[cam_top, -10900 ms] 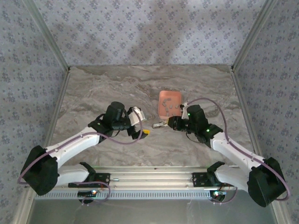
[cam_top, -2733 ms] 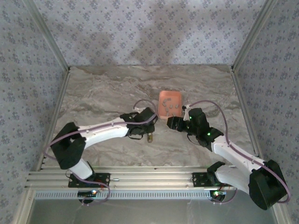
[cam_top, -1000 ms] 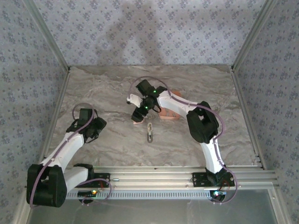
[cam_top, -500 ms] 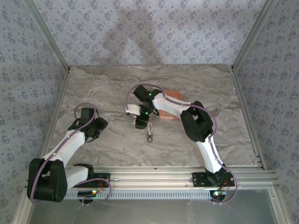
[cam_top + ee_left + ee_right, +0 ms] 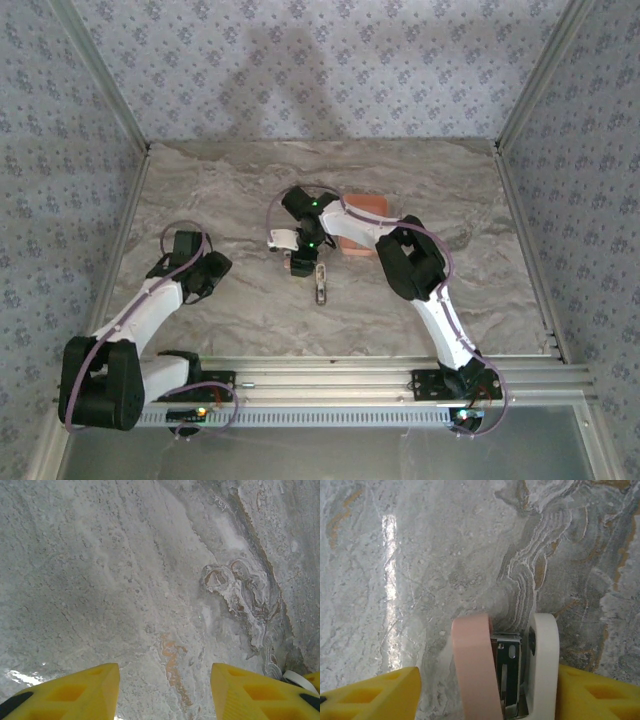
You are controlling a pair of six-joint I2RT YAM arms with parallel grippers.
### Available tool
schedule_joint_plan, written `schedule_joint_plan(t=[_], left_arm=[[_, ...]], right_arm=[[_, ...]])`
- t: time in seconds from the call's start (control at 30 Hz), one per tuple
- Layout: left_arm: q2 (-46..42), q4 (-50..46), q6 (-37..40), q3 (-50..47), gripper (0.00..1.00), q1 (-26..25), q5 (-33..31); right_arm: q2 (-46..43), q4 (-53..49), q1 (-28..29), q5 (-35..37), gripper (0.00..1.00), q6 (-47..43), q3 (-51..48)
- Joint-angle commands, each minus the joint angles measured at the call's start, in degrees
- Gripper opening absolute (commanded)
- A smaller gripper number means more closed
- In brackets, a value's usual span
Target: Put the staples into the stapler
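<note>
The right gripper (image 5: pixel 487 680) straddles the stapler (image 5: pixel 502 665), one finger against its white base and a gap beside the pink top, so it is not yet clamped. It should close gently, keeping the metal channel clear. The left gripper (image 5: pixel 165 690) hangs spread and empty, well apart. The staples are too small to find in the tray (image 5: pixel 368 203). The tabletop (image 5: pixel 240 190) is glossy and marbled, and the walls (image 5: pixel 320 70) are patterned.

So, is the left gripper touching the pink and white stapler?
Apart. The top external view shows the left gripper far left of the stapler, with bare table between them.
</note>
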Motion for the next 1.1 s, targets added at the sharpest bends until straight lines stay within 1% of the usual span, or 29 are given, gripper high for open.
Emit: schedule_joint_plan(t=[0.0, 0.27, 0.4, 0.5, 0.6, 0.77, 0.9, 1.07], left_arm=[[0.57, 1.31, 0.26, 0.09, 0.51, 0.52, 0.67], [1.09, 3.61, 2.67, 0.35, 0.51, 0.48, 3.98], [0.97, 6.58, 5.96, 0.36, 0.51, 0.51, 8.68], [1.06, 7.72, 7.2, 0.26, 0.51, 0.51, 10.83], [1.27, 10.33, 7.66, -0.3, 0.51, 0.44, 14.32], [1.89, 16.76, 8.21, -0.86, 0.51, 0.51, 22.23], [1.43, 22.49, 8.22, -1.03, 0.51, -0.04, 27.69], [-1.75, 27.9, 9.76, -0.62, 0.51, -2.84, 28.97]], right_arm=[[2.03, -2.97, 0.57, 1.49, 0.56, -0.79, 1.5], [0.44, -1.87, 0.49, 1.07, 0.45, -1.29, 0.56], [-2.7, 3.09, 0.44, 0.96, 0.39, -1.05, -3.54], [-5.59, 6.96, 0.21, 0.09, 0.36, -0.66, -6.88], [-8.31, 10.72, -0.42, -1.46, 0.34, -0.03, -10.06], [-13.12, 18.14, -1.62, -2.74, 0.33, 1.67, -15.2], [-18.01, 26.99, -2.7, -2.75, 0.33, 4.22, -20.38], [-24.52, 35.72, -3.93, -2.52, 0.32, 8.23, -25.33]])
